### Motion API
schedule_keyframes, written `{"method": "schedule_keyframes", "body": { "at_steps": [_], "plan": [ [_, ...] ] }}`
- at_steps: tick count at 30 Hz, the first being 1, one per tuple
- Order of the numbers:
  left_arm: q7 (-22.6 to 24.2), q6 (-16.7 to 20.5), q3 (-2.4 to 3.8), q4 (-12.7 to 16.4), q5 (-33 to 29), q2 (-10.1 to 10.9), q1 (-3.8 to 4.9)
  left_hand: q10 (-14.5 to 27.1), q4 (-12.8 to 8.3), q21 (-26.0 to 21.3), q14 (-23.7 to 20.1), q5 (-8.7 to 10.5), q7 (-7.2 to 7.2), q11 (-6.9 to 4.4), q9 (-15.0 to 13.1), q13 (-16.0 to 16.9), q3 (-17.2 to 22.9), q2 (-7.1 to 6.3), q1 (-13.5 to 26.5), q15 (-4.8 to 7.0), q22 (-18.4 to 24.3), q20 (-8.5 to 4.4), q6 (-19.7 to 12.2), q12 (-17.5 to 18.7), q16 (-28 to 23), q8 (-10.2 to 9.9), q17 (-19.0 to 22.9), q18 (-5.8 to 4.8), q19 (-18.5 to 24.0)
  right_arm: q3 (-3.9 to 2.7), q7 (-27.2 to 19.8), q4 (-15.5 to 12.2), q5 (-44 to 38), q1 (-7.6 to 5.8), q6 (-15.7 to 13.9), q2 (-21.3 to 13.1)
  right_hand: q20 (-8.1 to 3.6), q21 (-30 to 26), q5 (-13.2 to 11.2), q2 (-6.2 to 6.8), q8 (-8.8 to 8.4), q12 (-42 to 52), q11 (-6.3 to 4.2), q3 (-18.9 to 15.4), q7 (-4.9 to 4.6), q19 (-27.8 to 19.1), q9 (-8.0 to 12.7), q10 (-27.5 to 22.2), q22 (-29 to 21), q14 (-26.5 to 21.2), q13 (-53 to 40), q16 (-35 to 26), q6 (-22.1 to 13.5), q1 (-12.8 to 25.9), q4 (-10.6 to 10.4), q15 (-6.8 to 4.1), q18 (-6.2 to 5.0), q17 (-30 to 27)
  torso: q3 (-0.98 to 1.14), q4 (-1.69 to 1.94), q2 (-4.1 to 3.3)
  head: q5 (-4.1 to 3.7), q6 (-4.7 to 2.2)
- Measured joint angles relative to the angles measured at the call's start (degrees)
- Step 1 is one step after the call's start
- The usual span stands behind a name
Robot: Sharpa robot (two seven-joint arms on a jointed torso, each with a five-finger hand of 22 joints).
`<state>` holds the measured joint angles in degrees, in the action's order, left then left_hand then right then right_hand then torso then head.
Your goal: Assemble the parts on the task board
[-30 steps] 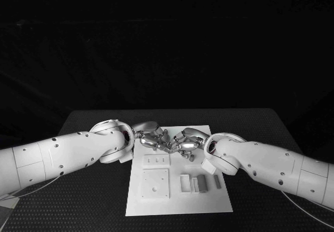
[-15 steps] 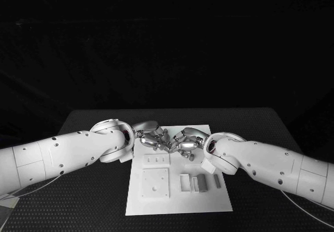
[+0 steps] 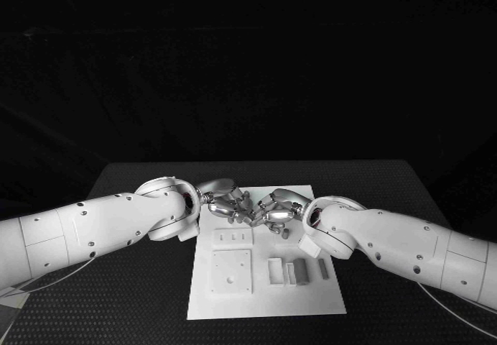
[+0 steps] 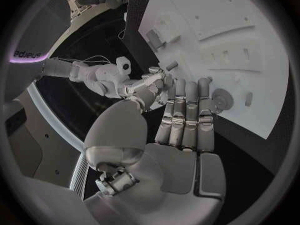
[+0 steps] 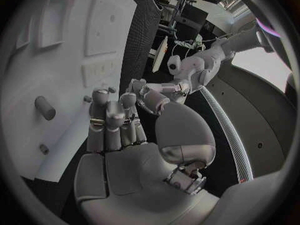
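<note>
Hands meet over the far end of the task board (image 3: 311,302): our left hand (image 3: 223,205) and right hand (image 3: 274,210) nearly touch, fingers extended side by side. We cannot tell whether either holds anything. Grey parts (image 3: 299,272) lie on the board's near right; a small cylinder (image 5: 45,107) lies near the right fingertips.

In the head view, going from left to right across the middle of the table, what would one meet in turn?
Left arm → left hand → right hand → right arm. The two hands meet over the far end of the task board.
</note>
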<state>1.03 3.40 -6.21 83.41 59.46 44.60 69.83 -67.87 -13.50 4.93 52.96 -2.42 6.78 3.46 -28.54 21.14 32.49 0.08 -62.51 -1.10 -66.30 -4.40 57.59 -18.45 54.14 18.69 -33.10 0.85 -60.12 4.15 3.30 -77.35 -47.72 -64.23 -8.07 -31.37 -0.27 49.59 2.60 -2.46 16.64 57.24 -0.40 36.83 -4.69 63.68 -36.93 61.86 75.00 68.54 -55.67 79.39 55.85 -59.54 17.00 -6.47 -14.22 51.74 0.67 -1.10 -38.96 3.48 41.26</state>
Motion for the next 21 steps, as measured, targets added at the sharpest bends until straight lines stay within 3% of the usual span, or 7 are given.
{"method": "schedule_keyframes", "body": {
  "at_steps": [10,13,21],
  "plan": [
    [-0.26,0.0,-0.05,-0.29,-2.86,0.05,0.0,-1.23,-0.24,0.0,0.5,-0.21,-0.52,-0.44,-0.43,0.26,0.28,0.19,0.17,0.49,-0.4,-0.41,0.65,0.0,0.63,0.64,-0.21,0.0,-0.42,-0.06,-0.08,0.16,0.09,-0.04,-0.02,0.18,0.0,0.0,-0.08,0.0,-0.01,0.0,0.0,-0.15,-0.02,0.0,0.01,0.0,0.0,-0.02,0.1,0.0,-0.02,0.0,-0.08,0.02,0.0,0.0,0.01,-0.03,0.01,-0.04,0.03],
    [-0.41,0.05,-0.06,-0.41,-3.96,0.06,0.0,-1.38,-0.11,0.0,0.92,-0.21,-0.46,-0.54,-0.69,0.39,0.5,0.42,0.41,0.69,-0.53,-0.61,0.87,0.0,0.79,0.65,-0.3,0.0,-0.62,-0.07,-0.15,0.28,0.24,-0.06,-0.05,0.2,0.0,0.0,0.3,0.91,0.04,0.0,0.0,-0.57,-0.4,0.0,0.01,0.0,0.0,-0.03,0.28,0.0,-0.4,0.91,-0.42,0.02,0.0,-0.01,0.01,-0.03,0.01,-0.04,0.04],
    [-0.79,0.25,-0.05,-0.54,-5.82,0.11,0.0,-2.35,-0.13,0.0,1.61,-1.65,-0.35,-0.88,-0.83,0.79,0.94,0.54,0.54,1.19,-0.93,-1.04,0.98,0.0,1.11,1.05,-0.48,-0.01,-1.06,-0.08,-0.3,0.33,0.8,-0.05,-0.23,0.17,0.21,-0.19,0.52,3.64,-2.01,-0.77,0.96,-2.06,-2.09,-0.29,0.56,-1.4,0.0,-0.93,0.66,-0.36,-2.09,2.9,-0.48,0.56,-0.1,-0.32,0.02,-0.03,0.02,-0.04,0.0]
  ]
}}
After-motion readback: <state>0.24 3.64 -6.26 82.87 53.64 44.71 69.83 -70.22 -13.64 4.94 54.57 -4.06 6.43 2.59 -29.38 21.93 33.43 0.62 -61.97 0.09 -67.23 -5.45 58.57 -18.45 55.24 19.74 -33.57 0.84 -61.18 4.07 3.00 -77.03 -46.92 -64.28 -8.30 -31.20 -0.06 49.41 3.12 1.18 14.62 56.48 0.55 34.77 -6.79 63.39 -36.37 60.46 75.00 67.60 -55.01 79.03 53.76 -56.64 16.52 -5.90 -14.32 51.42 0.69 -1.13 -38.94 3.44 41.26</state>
